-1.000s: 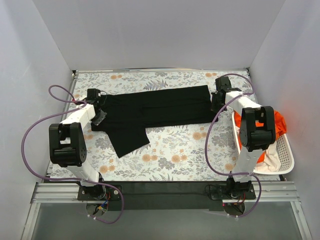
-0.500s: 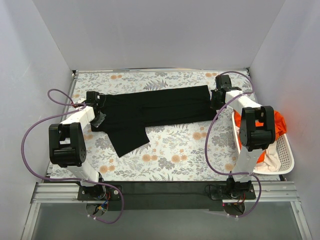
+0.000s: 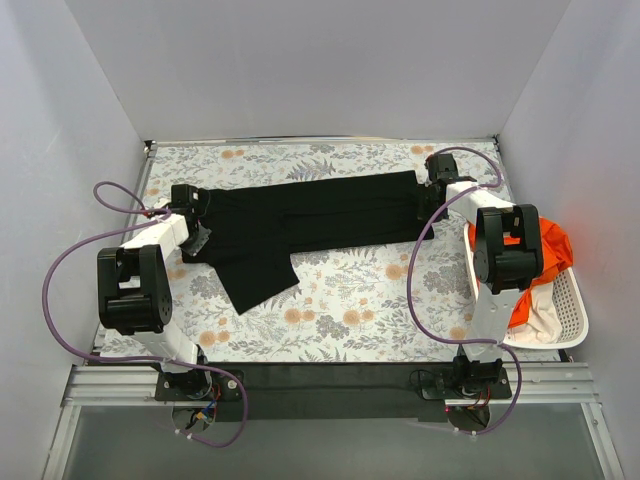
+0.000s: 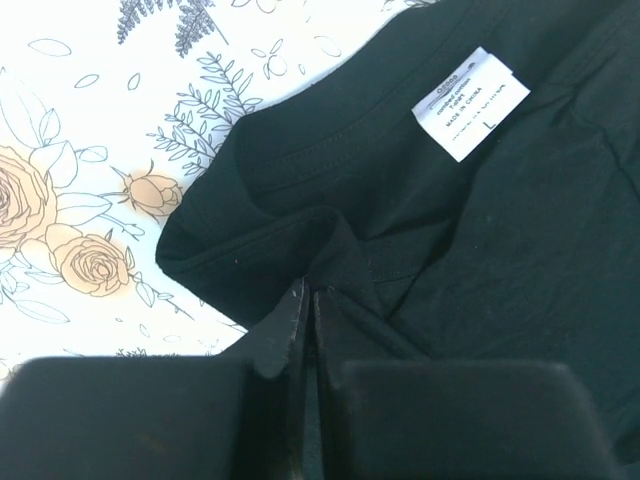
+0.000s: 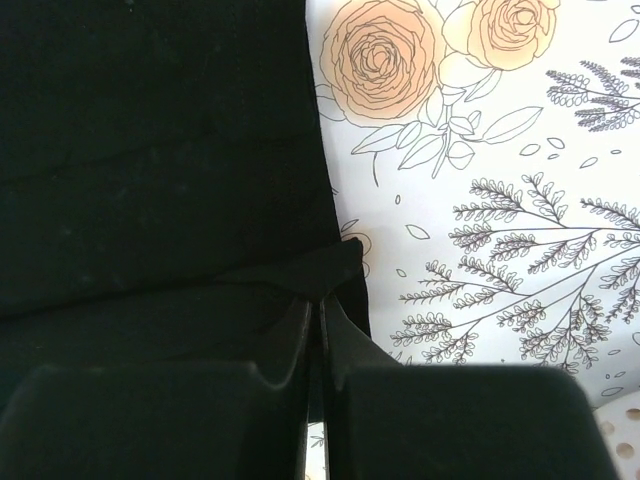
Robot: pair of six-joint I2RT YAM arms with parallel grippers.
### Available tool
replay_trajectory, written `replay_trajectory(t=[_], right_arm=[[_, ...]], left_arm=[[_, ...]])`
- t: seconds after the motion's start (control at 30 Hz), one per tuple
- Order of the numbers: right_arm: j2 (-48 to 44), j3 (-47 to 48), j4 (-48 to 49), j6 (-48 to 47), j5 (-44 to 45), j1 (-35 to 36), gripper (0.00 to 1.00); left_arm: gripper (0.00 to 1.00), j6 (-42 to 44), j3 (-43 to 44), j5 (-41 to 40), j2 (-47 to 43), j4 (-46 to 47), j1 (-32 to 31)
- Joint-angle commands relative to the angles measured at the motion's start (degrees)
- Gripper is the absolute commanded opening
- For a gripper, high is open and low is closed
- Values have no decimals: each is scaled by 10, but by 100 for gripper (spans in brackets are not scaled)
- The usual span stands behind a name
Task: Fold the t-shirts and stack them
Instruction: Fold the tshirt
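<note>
The black t-shirt (image 3: 300,220) lies stretched across the far half of the floral table, one sleeve flap hanging toward the front left. My left gripper (image 3: 192,206) is shut on the shirt's collar end; in the left wrist view the gripper (image 4: 308,300) pinches a fold near the white size label (image 4: 470,102). My right gripper (image 3: 432,190) is shut on the shirt's hem end; in the right wrist view the gripper (image 5: 318,305) pinches a raised corner of black cloth (image 5: 150,160). The blue chest mark is hidden.
A white slatted basket (image 3: 572,310) stands at the right edge, holding an orange shirt (image 3: 552,245) and a cream one (image 3: 540,318). White walls enclose the table on three sides. Purple cables loop beside both arms.
My right gripper has moved slightly to the left with the shirt's hem end. The left gripper has barely moved. The shirt stays stretched.
</note>
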Motion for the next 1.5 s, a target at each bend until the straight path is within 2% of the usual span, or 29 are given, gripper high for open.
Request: replay_trajectory(t=[0.0,0.4,0.9,1.0,1.1,1.13,1.2,1.23,1.27,1.33,1.37,1.47], right_arm=[[-1,24,23,-14,8,-10,7],[-1,24,24,-17,27,-8,6],[9,23,24,-17,31,-11,8],[8,25,24,-17,29,-11,11],[2,31,24,-18,18,-11,25],[-1,31,24,-18,13,-11,30],[-18,34,24,-18,-6,-11,37],[-24,34,25,-19,-11,-10,44],[-38,33,25,-19,-16,-7,48],[-54,26,25,-20,-21,-1,55],[-70,23,25,-19,-22,4,56],[-109,-4,25,-15,-30,20,60]], left_arm=[[0,10,10,-29,-19,17,10],[0,36,56,-37,-45,4,10],[0,31,103,-27,43,8,10],[6,33,110,-26,57,11,10],[19,39,120,-22,55,11,10],[26,39,121,-21,53,11,10],[33,45,123,-16,34,11,10],[38,47,122,-15,25,10,10],[50,53,121,-16,6,10,10],[59,59,108,-15,-19,10,10],[66,62,101,-13,-32,10,9],[75,71,62,-5,-92,7,4]])
